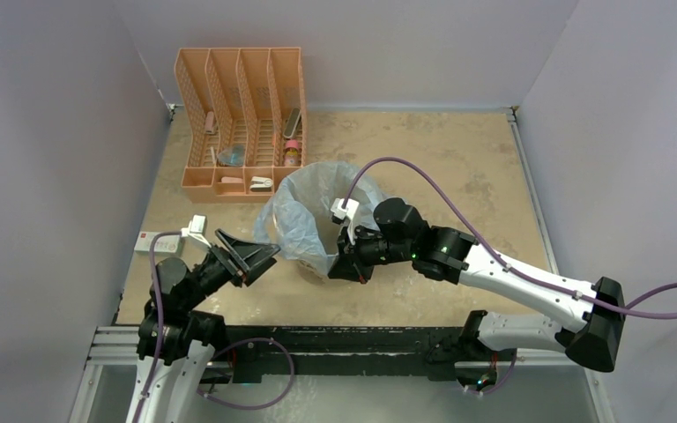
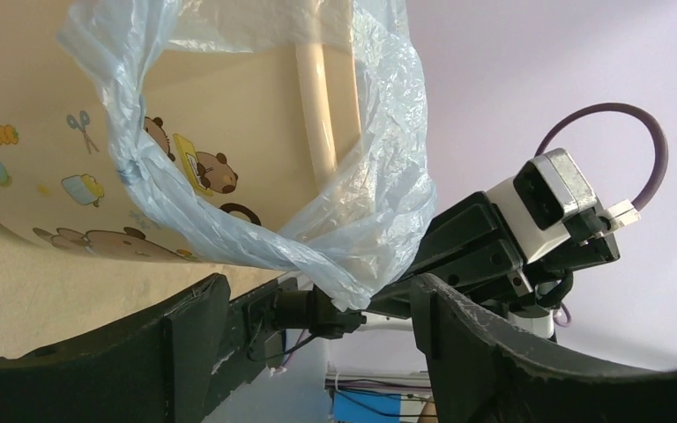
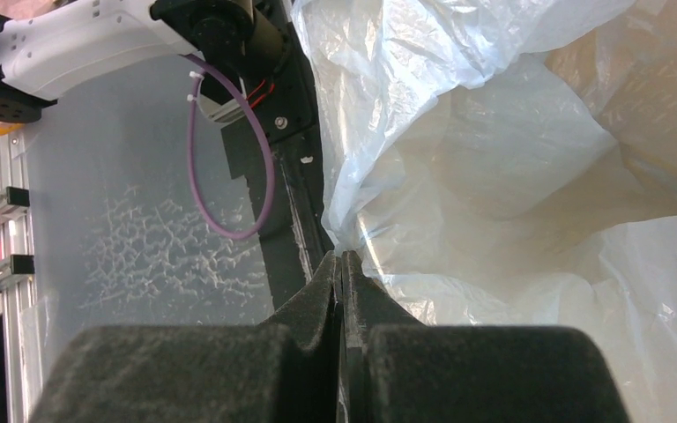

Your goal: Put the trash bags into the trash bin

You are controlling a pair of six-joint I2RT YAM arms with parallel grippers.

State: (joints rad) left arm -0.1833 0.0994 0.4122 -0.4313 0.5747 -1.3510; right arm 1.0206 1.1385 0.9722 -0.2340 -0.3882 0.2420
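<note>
The trash bin (image 2: 44,132) is a cream bucket with cartoon prints. A light-blue trash bag (image 1: 304,216) is draped over its mouth and spills down the near-left side. In the left wrist view a twisted fold of the bag (image 2: 256,233) hangs just beyond my left gripper (image 2: 317,308). That gripper is open with nothing between its fingers; from above it (image 1: 249,256) sits to the left of the bin. My right gripper (image 1: 345,263) is at the bin's near side, shut on the bag's edge (image 3: 353,225). Its fingertips (image 3: 342,264) are pressed together.
An orange mesh file organizer (image 1: 242,119) with small items stands behind the bin at the back left. A small white box (image 1: 154,242) lies by the left wall. Grey walls close in the table on three sides.
</note>
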